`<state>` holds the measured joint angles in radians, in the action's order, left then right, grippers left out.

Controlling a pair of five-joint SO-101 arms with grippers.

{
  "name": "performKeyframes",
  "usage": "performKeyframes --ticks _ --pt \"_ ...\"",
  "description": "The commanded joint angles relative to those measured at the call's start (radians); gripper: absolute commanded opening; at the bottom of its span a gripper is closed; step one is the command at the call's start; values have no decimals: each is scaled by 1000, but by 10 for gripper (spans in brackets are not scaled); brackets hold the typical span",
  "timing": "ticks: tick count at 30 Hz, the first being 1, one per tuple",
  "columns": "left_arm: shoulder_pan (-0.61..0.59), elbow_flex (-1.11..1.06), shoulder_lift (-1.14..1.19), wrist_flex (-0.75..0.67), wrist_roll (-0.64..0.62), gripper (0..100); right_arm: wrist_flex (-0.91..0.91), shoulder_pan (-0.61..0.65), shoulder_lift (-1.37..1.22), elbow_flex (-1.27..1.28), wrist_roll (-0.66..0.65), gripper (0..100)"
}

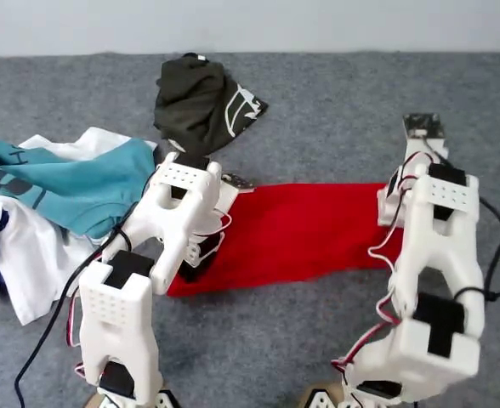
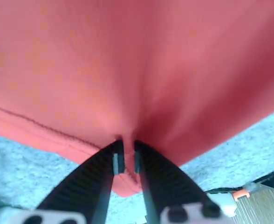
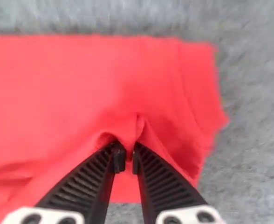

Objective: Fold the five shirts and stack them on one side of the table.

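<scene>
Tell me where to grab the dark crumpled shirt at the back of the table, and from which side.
Pinch the dark shirt from above at its printed flap, which sticks out thin toward the right arm's side; the rest is a bunched mound, probably too thick for the jaws.

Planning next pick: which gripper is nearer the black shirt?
Left. The left gripper pinches the red shirt end near the black shirt; the right gripper pinches the opposite end, farther off.
</scene>
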<state>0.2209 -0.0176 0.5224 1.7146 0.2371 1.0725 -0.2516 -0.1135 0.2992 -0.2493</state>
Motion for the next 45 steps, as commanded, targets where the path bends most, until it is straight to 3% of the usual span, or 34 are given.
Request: performKeyframes --ticks 1,9,13,21,27,34,45 --pt "11 -2 -5 0 6 48 21 -30 -27 -40 8 10" --pt "11 -2 -5 0 6 48 160 -33 8 -40 -12 52" --pt "11 -2 -5 0 6 48 97 -28 16 -52 9 171" --pt "11 -2 -5 0 6 48 50 -15 16 -150 66 171" --pt "11 -4 -5 2 6 48 337 -21 71 -175 -74 167" --pt "9 -4 -5 2 6 48 532 -41 225 -147 -167 130" --pt "9 -38 -5 2 6 48 292 -56 294 290 -236 125"
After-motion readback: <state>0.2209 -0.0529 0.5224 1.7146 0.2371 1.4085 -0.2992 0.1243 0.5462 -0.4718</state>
